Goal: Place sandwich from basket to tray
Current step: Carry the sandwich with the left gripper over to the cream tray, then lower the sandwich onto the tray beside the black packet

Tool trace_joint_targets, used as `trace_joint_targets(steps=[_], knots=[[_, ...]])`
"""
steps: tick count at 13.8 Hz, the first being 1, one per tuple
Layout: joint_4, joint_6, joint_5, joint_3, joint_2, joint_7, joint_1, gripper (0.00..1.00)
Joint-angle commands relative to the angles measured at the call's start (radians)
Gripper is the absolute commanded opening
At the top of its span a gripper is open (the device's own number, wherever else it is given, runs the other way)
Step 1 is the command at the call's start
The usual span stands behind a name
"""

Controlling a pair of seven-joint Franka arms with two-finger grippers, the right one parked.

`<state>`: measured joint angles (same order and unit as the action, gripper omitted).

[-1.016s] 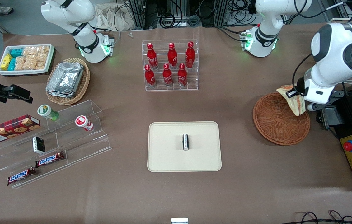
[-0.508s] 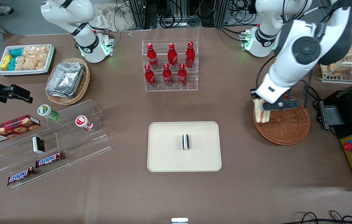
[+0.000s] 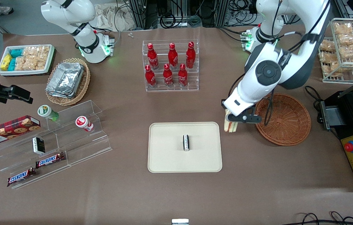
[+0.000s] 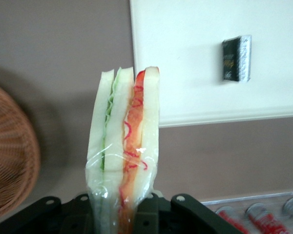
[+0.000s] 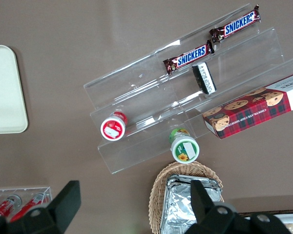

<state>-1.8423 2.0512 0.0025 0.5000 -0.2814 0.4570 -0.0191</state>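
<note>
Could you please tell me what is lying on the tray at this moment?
Only a small dark packet lies on the tray. The gripper holds the sandwich just off its edge, nothing hidden.

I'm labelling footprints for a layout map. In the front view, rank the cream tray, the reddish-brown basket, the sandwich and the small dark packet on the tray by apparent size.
1. Cream tray
2. Reddish-brown basket
3. Sandwich, held above the table in the gripper, so nearer the camera
4. Small dark packet

The end effector (image 3: 231, 120) holds the sandwich (image 3: 230, 126) between basket (image 3: 291, 131) and tray (image 3: 170, 159).
</note>
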Motion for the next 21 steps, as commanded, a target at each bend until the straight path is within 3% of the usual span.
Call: trace_joint_targets(steps=[1, 8, 14, 15, 16, 17, 21], knots=[[0.100, 0.052, 0.072, 0.011, -0.171, 0.071, -0.034, 0.00], [0.172, 0.228, 0.287, 0.012, -0.381, 0.235, -0.065, 0.00], [0.253, 0.241, 0.381, 0.011, -0.516, 0.242, -0.081, 0.00], [0.255, 0.241, 0.382, 0.011, -0.518, 0.242, -0.081, 0.21], [0.255, 0.241, 0.381, 0.011, -0.519, 0.242, -0.081, 0.85], [0.255, 0.241, 0.382, 0.011, -0.519, 0.242, -0.081, 1.00], [0.255, 0.244, 0.383, 0.011, -0.519, 0.244, -0.081, 1.00]])
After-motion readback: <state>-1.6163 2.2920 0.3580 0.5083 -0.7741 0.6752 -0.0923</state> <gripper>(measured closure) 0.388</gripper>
